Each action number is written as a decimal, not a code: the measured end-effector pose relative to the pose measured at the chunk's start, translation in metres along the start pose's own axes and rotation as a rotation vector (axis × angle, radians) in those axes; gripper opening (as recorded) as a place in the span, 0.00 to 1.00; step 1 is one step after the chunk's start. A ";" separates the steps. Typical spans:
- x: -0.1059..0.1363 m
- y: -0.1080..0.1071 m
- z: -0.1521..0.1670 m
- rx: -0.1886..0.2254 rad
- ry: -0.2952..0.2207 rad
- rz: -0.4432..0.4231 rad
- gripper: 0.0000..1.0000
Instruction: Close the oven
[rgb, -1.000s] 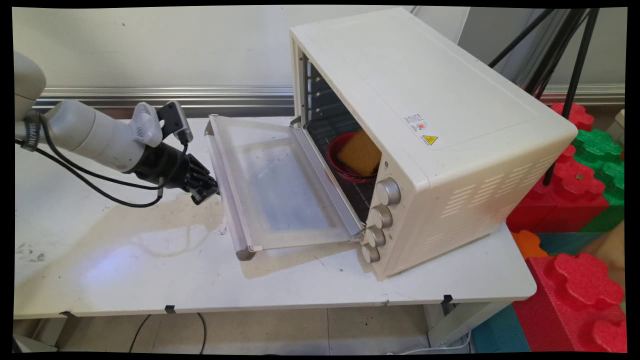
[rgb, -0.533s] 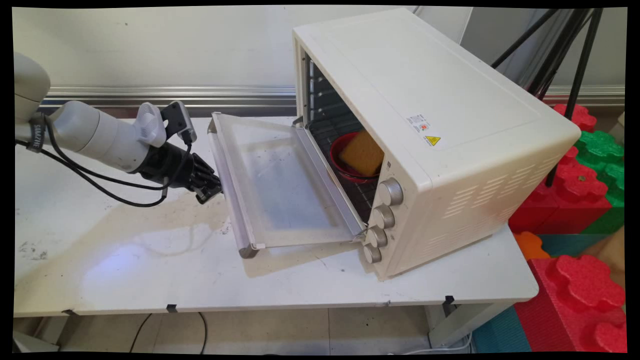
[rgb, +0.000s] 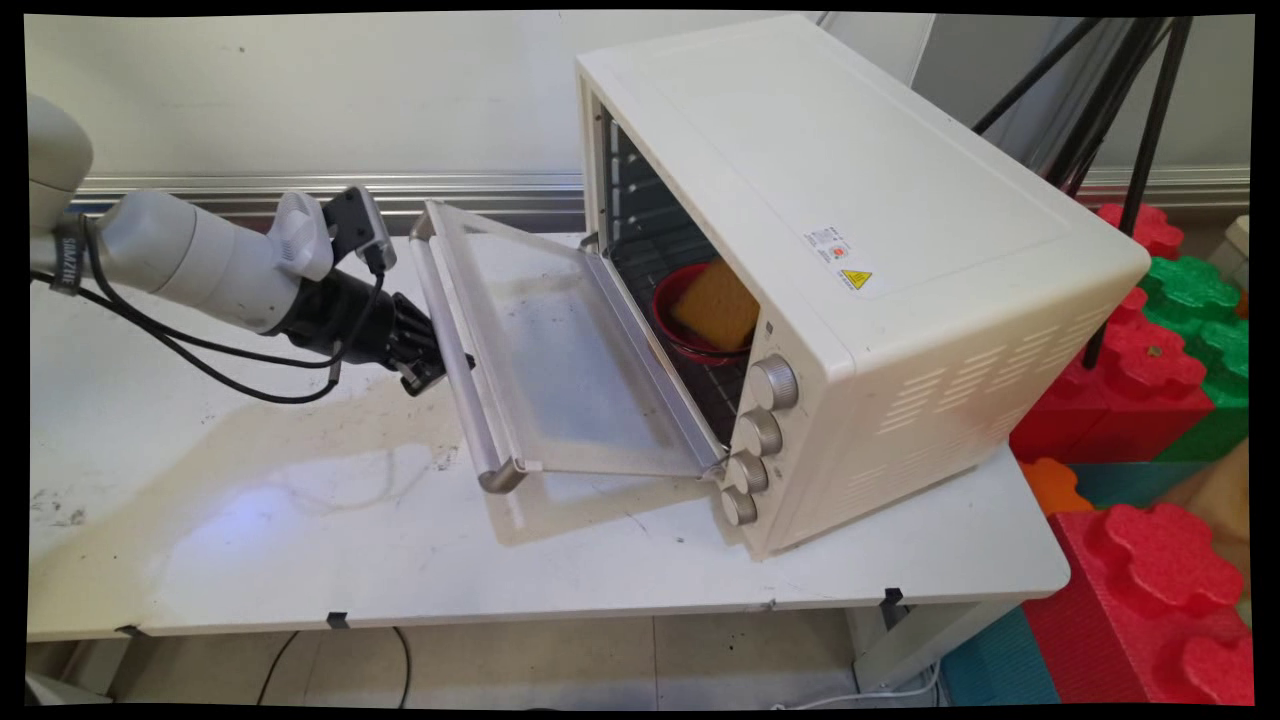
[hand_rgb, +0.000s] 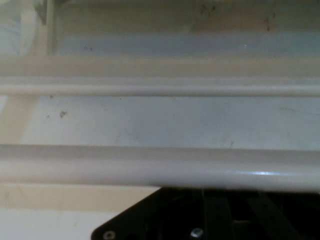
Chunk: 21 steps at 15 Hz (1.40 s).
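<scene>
The white desk (rgb: 300, 540) had much free surface on its left and near side, all in front of the cream-white toaster oven (rgb: 860, 270), which stood on the right half and reached close to the desk's right edge. The oven's glass door (rgb: 560, 350) hung partly open, tilted upward from its hinge, with its long metal bar handle (rgb: 455, 340) on the outer edge, raised off the desk. Under the door a shadow lay on the desk.

The black two-finger tool (rgb: 432, 352) came in from the left, low over the desk, and its tip was at the bar handle, about the middle of the bar's length. In the hand view the handle (hand_rgb: 160, 167) crossed the whole picture just above the black linkage and hid the fingertips, so I could not tell if the tool was wide, narrow, or holding the bar.

Inside the oven, on the wire rack, stood a red round bowl (rgb: 672, 300) with a yellow-orange square sponge (rgb: 716, 306) leaning in it, well apart from the tool. Four round metal knobs (rgb: 760, 432) ran down the oven's front. Red and green foam blocks (rgb: 1160, 380) were piled beyond the desk's right edge.
</scene>
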 end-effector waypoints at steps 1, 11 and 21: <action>0.001 0.000 -0.002 0.001 0.005 0.001 0.00; 0.010 0.000 -0.023 0.014 0.048 0.004 0.00; 0.023 -0.006 -0.039 0.019 0.088 0.016 0.00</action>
